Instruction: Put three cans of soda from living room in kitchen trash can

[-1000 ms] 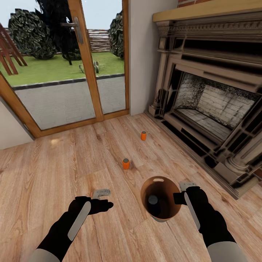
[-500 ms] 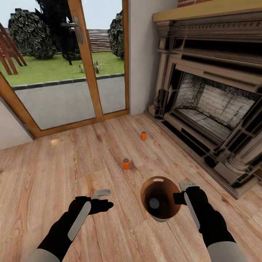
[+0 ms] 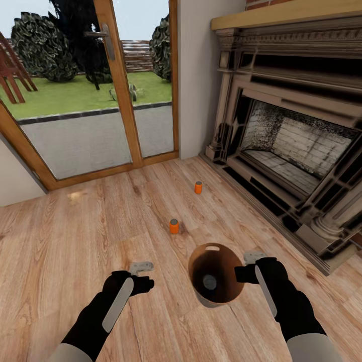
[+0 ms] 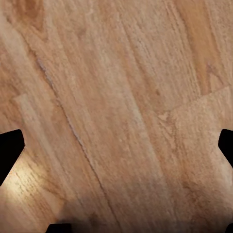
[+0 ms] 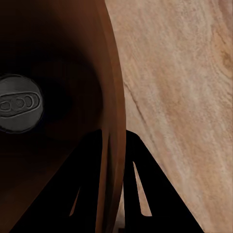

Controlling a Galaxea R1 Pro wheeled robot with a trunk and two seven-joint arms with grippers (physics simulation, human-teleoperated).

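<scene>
Soda cans are the business of the moment, and one is already in the bin: a grey can top (image 3: 209, 282) sits at the dark bottom of the copper-brown trash can (image 3: 217, 300), plain too in the right wrist view (image 5: 18, 103). The right gripper (image 3: 250, 265) has the bin by its rim, one finger inside the wall and one outside, pinching the thin metal (image 5: 114, 145); the bin looks to hang just above the plank floor (image 3: 75, 236). Two orange cans are left on the boards: the nearer one (image 3: 174, 226) stands upright just ahead of the bin, the farther one (image 3: 198, 187) well beyond it, toward the dark fireplace (image 3: 281, 146) and near the glass door (image 3: 100, 90).

The left gripper (image 3: 141, 266) hovers low over bare wood, its fingers spread and holding nothing; its wrist camera sees floorboards between two dark fingertips (image 4: 9, 150).

To do this step well, the robot should take the near orange can first. The left gripper wants to come in level, straddle the can about mid-height, and close squarely so the can does not tip or roll. The right arm's job looks just as delicate: keep the rim pinch firm and the bin mouth upward, or the can inside could slide out. The release should come directly over the opening.
</scene>
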